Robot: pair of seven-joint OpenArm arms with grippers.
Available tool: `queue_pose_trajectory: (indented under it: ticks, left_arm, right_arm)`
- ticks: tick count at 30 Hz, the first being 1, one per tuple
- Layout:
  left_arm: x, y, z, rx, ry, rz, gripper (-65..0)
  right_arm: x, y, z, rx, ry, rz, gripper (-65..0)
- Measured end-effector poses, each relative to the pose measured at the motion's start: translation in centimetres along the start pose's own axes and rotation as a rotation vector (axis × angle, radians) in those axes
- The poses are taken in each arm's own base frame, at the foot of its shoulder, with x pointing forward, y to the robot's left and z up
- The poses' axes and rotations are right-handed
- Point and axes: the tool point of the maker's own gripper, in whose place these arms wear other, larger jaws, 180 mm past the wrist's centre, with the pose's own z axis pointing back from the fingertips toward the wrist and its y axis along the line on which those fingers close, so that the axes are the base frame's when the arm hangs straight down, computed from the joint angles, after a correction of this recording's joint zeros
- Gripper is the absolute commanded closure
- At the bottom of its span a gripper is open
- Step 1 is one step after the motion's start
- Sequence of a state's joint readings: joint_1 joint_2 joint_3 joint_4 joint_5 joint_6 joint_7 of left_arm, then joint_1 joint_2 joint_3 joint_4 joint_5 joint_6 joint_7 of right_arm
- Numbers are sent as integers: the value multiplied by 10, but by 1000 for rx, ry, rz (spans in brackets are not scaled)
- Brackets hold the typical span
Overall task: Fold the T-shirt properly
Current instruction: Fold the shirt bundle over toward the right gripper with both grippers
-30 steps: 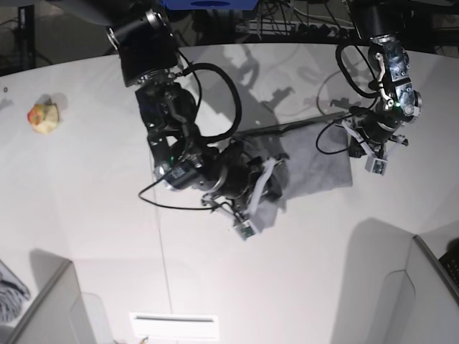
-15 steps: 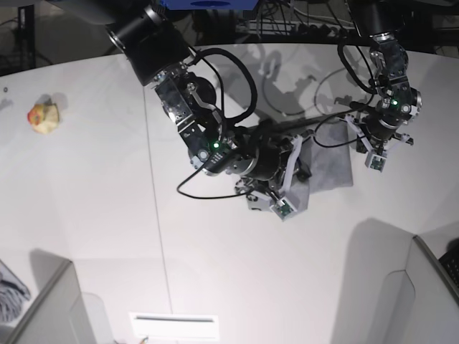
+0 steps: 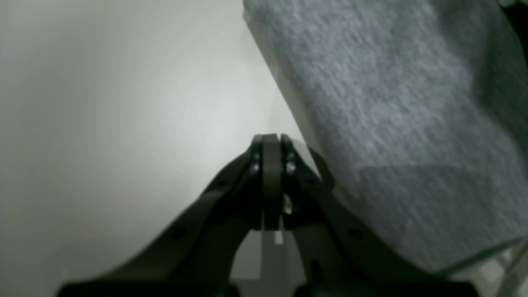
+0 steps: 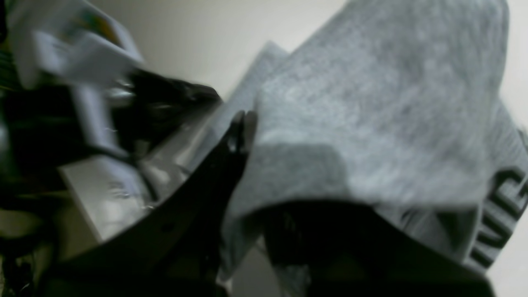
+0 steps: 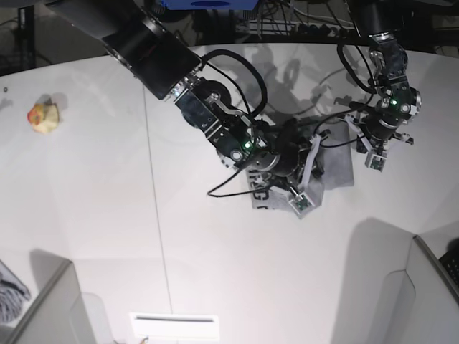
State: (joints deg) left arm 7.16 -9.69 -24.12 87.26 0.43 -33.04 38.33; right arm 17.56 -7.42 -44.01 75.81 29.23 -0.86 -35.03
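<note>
Left gripper [image 3: 270,140]: jaws pressed flat together, nothing between them. It is hanging just above bare table, with the T-shirt [image 3: 396,119] lying just beside it and off its tips. In the base view this gripper [image 5: 374,147] is sitting at the shirt's outer edge.

Right gripper [image 4: 243,123]: jaws nearly closed, pinching a fold of the shirt [image 4: 371,123]. Grey cloth is draping over and past the one finger [image 4: 237,132] that shows; the other is hidden under fabric. Black block lettering is showing on a lower layer beyond the grip. In the base view the right gripper [image 5: 305,168] is reaching across the shirt [image 5: 337,168], and most of the cloth is bunching under and beside that arm, with a lettered strip peeking out beneath it.

Table [image 5: 107,215]: white, matte, curved far edge, both arms throwing hard shadows on it. Well away from both grippers, a small yellow-and-red toy [image 5: 43,117] is sitting near the far side. A striped cloth scrap [image 5: 11,290] is lying at the near corner by a grey panel. Behind the table, dark room, cables.
</note>
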Motion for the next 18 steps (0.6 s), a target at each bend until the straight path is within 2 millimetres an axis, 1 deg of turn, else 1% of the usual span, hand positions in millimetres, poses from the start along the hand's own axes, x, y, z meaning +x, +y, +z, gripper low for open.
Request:
queue_pose_trajectory:
  ticks: [2, 4, 6, 8, 9, 11, 13, 18]
  left_arm:
    - [-2, -1, 3, 0, 0, -5, 0]
    - [-5, 0, 6, 9, 10, -18, 0]
    - [-6, 0, 9, 12, 13, -23, 0]
    - [-7, 0, 9, 12, 15, -22, 0]
    - [-7, 0, 9, 12, 15, -22, 0]
    - [-7, 1, 9, 14, 15, -21, 0]
    - [-8, 1, 10, 17, 19, -24, 0]
    - [-11, 0, 11, 14, 21, -22, 0]
  right_arm:
    - [-8, -7, -5, -15, 11, -9, 0]
    - [-7, -11, -6, -22, 6, -10, 0]
    - [-6, -5, -8, -15, 6, 29, 0]
    - [-8, 6, -10, 1, 24, 87, 0]
    - [-11, 14, -11, 18, 29, 102, 0]
    - [-18, 23, -13, 37, 48, 115, 0]
    - [-22, 24, -14, 41, 55, 107, 0]
    - [-18, 22, -14, 35, 48, 111, 0]
